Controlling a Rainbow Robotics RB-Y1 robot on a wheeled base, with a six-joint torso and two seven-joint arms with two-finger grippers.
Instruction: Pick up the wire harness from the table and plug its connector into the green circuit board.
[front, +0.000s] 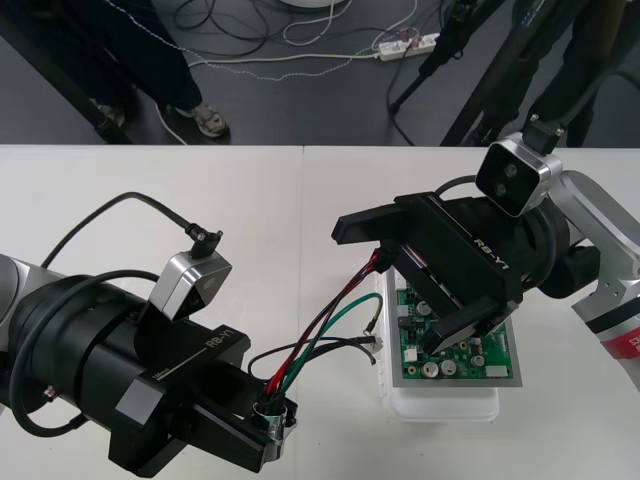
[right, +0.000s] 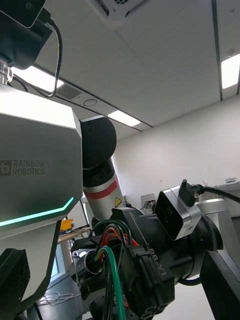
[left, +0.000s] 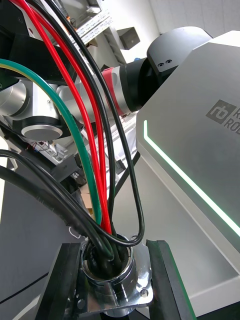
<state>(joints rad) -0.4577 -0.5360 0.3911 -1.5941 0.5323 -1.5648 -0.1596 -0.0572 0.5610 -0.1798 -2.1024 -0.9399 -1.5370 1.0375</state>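
My left gripper (front: 272, 425), high above the table's left half, is shut on the harness's round metal socket (left: 109, 270); its flange sits between the two black fingers. Red, black and green wires (front: 325, 325) climb from the socket toward my right gripper (front: 385, 288). That gripper hovers open over the left edge of the green circuit board (front: 462, 355) on its white base (front: 445, 408). In the right wrist view its fingers (right: 15, 280) stand far apart, with the left gripper (right: 135, 270) and the socket between them. The wires' far ends run under the right gripper, and a small black plug shows by its finger.
The pale table (front: 150, 200) stretches open behind and to the left of both arms. A thin loose wire end (front: 375, 343) lies just left of the white base. The table's far edge runs along the dark floor strip.
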